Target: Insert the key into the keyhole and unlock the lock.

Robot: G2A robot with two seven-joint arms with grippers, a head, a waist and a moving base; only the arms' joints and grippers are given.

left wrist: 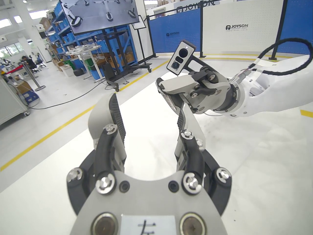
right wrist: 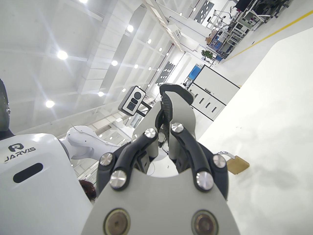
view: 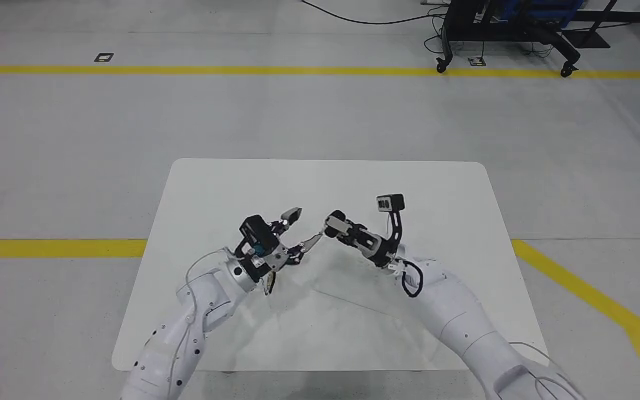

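One brass lock point(right wrist: 237, 167) on the table point(right wrist: 269, 94)

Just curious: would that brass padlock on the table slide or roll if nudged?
Probably slide, not roll: the brass padlock looks boxy and lies flat on the smooth table. Being metal, it is likely stiff and heavy for its size.

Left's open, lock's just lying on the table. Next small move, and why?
Probably lower the left gripper toward the lock and take hold of it. Its fingers are open with nothing between them, and the lock lies free on the table. The right gripper is shut; whether it holds a key cannot be seen.
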